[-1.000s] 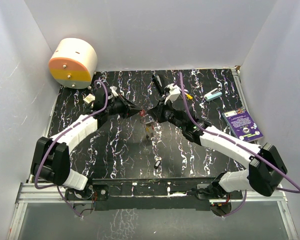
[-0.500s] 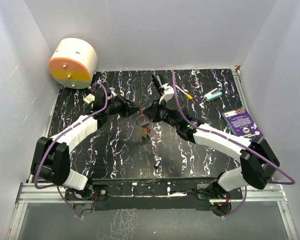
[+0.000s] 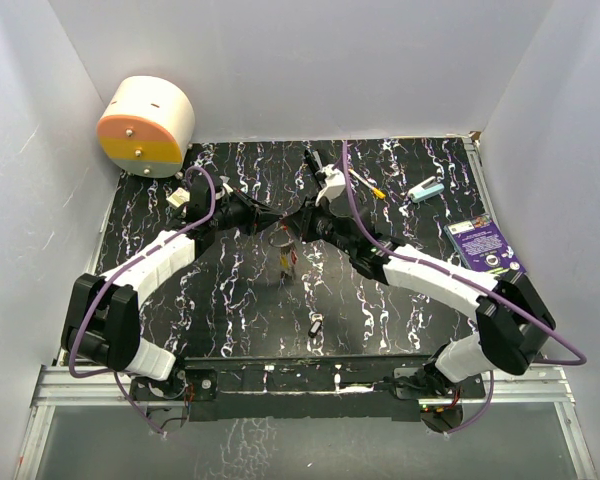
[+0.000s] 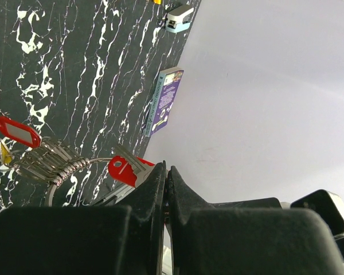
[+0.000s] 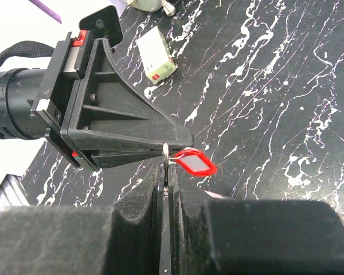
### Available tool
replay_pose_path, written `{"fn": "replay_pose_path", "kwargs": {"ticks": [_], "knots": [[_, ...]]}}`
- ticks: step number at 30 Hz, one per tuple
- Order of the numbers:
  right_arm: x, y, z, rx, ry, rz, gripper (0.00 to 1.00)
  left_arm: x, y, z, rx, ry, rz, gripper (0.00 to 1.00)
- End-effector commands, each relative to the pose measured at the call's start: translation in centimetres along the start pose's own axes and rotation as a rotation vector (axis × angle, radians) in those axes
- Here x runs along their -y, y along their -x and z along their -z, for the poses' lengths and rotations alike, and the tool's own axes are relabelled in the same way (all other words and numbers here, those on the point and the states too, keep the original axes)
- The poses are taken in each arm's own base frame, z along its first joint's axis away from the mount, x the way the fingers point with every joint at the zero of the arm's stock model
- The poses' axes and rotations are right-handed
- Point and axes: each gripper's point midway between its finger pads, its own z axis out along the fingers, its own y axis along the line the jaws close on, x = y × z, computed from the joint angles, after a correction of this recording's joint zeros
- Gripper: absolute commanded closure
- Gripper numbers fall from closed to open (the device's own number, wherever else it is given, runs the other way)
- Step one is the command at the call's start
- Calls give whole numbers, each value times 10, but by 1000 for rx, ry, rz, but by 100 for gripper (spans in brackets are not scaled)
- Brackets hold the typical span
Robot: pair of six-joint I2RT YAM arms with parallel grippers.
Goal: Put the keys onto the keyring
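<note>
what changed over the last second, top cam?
The right hand swung left to meet the left hand, its elbow pulling inward. The keys hanging off the keyring drifted slightly left. The left hand held its place; both hands are shut at the keyring.

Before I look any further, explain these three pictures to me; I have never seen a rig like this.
Two robot arms are bolted to the near edge of a black marbled table. The wide picture looks down from above; the other two come from cameras on each wrist. The left end effector and right end effector meet mid-table, both with jaws closed. The right one pinches the keyring; keys hang from it, and a red-headed key sits at the left one's tips. Nearby: a purple booklet, a white stick and a white-and-orange drum.
</note>
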Motion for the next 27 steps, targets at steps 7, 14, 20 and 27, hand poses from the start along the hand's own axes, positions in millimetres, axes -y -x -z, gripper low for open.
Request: {"fn": "replay_pose_path", "kwargs": {"ticks": [7, 14, 20, 27], "knots": [[-22, 40, -7, 138, 61, -2, 92, 22, -5, 13, -2, -34, 36, 100], [-19, 32, -10, 128, 57, -3, 92, 20, -7, 13, -9, -6, 72, 100], [-19, 29, -13, 124, 64, -6, 92, 21, -9, 12, -13, 1, 88, 100], [-18, 23, -15, 112, 61, -9, 92, 23, -9, 11, -9, -2, 103, 100]]}}
